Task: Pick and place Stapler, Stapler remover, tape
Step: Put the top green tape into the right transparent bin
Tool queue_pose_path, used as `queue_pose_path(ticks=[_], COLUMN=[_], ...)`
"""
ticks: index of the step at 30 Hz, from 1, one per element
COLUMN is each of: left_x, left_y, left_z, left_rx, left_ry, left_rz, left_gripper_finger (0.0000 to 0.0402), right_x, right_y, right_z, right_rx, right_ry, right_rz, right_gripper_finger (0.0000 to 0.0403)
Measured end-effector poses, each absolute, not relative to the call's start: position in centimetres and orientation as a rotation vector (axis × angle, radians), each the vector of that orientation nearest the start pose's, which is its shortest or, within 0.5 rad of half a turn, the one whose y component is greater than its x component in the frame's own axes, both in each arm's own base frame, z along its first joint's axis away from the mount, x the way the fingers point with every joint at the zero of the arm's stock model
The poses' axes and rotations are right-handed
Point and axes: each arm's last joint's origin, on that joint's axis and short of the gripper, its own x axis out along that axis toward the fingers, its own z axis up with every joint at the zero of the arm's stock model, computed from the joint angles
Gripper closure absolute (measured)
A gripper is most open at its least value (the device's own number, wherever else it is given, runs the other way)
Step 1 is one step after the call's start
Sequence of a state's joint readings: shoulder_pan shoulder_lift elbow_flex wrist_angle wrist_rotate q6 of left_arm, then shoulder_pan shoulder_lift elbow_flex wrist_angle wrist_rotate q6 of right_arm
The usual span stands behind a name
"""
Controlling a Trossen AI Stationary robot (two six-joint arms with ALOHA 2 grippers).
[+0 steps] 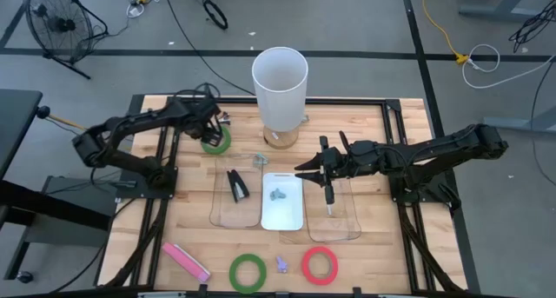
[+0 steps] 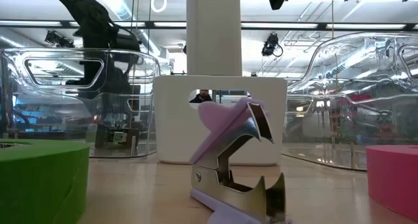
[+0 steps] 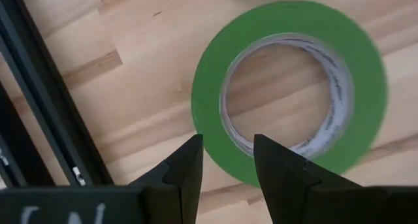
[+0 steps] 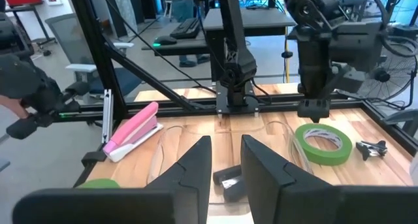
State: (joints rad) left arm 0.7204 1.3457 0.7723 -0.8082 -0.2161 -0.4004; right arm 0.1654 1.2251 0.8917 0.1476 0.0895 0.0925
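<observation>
My left claw (image 1: 215,129) hangs right over a green tape ring (image 1: 216,140) lying flat on the table (image 1: 382,246), left of the white cylinder (image 1: 280,85). Fingers (image 3: 186,172) part open, straddling the ring's near wall, holding nothing. Straight drop needed, I judge; black frame rail (image 3: 39,119) close beside. In front of the cylinder: black stapler (image 1: 237,184) in the left clear tray (image 1: 219,213), white tray (image 1: 283,215) in the middle. My right claw (image 1: 327,192) hangs over the right clear tray (image 1: 350,228), fingers narrowly apart, empty. Front edge: pink stapler (image 1: 185,261), second green ring (image 1: 248,273), purple staple remover (image 1: 281,263), red ring (image 1: 320,264).
</observation>
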Motion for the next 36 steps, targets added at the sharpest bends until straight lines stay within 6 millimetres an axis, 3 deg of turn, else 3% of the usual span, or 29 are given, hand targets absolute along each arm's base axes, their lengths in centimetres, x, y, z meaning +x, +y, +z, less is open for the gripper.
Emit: queue_pose_path(ticks=[15, 36], left_x=[15.8, 16.5], left_y=[16.5, 17.3], left_z=[16.7, 14.7], left_rx=[-0.685, -0.706], left_ry=[1.256, 1.301], left_rz=[1.129, 1.134], left_gripper_finger=[0.0259, 0.0259], right_x=[27.3, 27.3], right_y=[4.3, 4.3], right_z=[30.8, 30.7], right_rx=[0.057, 0.041], right_ry=[0.214, 0.226], right_rz=[0.067, 0.068], right_gripper_finger=[0.0321, 0.0321])
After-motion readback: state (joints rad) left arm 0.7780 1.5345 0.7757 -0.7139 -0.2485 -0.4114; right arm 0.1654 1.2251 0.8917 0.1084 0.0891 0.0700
